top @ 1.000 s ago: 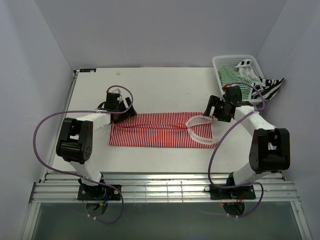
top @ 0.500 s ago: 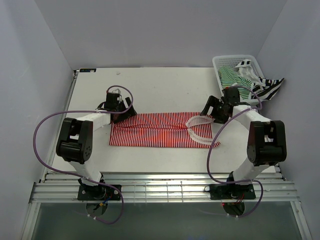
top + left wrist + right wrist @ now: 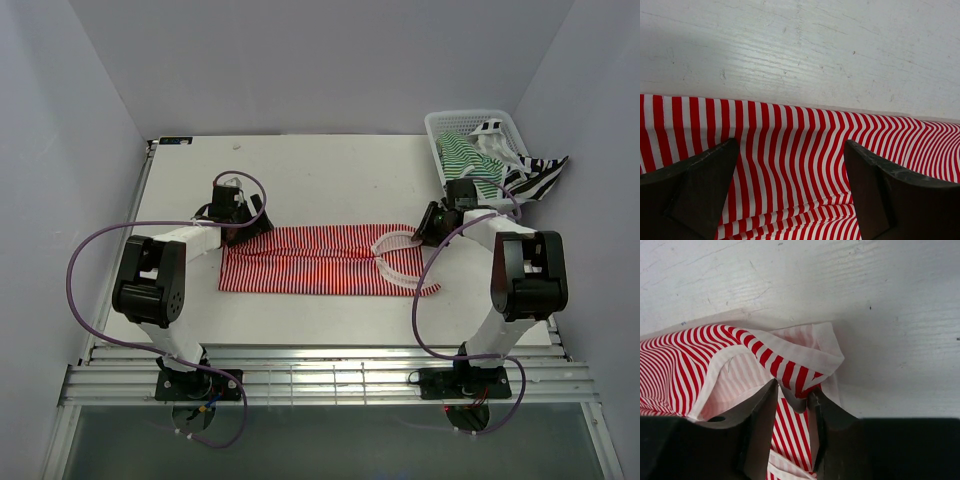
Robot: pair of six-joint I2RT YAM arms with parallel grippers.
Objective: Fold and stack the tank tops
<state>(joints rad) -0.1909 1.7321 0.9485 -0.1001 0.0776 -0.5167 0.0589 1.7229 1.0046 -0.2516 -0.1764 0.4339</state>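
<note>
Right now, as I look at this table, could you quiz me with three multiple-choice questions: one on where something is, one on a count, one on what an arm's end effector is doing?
1. Where does the white plastic lattice basket stand?
A) far right corner of the table
B) near left corner
C) centre

2. How many striped cloth tank tops are in view?
A) one
B) three
C) five

3. The right end effector is:
A) wide open over bare wood
B) shut on the thin red-and-white striped cloth tank top
C) out of view

Answers:
1 A: the top view shows it in the far right corner.
2 B: the red-and-white one lies on the table, a green-and-white striped one lies in the basket, and a broad black-and-white striped one hangs over its rim.
3 B: the right wrist view shows it clamped on that top's white-trimmed edge.
</note>
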